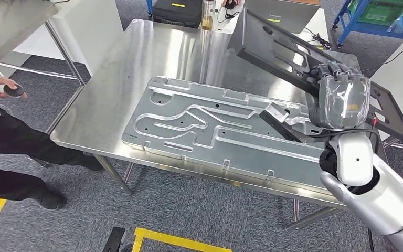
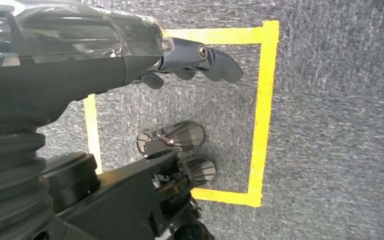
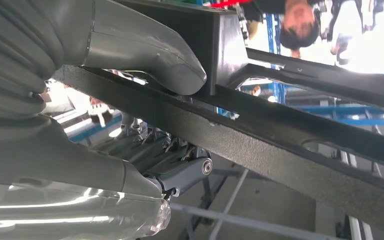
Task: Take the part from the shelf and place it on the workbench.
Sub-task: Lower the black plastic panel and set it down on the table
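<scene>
Taking the workbench (image 1: 110, 84) as the landmark, a person stands off its left end, one hand (image 1: 0, 86) on a small dark object. The robot's left hand (image 2: 190, 62) hangs below bench level over grey carpet marked with yellow tape (image 2: 262, 115); its fingers are loosely curled, slightly apart, and hold nothing.

On the bench's middle lies a large stamped metal panel (image 1: 199, 123), flat and reaching almost to the near edge.

Above the bench's right end, the right hand (image 1: 341, 94) holds the task's part (image 1: 273, 44), a black flat frame, tilted and raised off the surface, its far corner high above the back of the bench. In the right wrist view the thumb (image 3: 150, 60) presses one face of a frame bar while the fingers (image 3: 180, 172) wrap the other side.

The carry looks finished and the placing step is in hand. The next move probably calls for levelling the frame and lowering it onto the bench, minding the metal panel beneath, before the grip loosens.
</scene>
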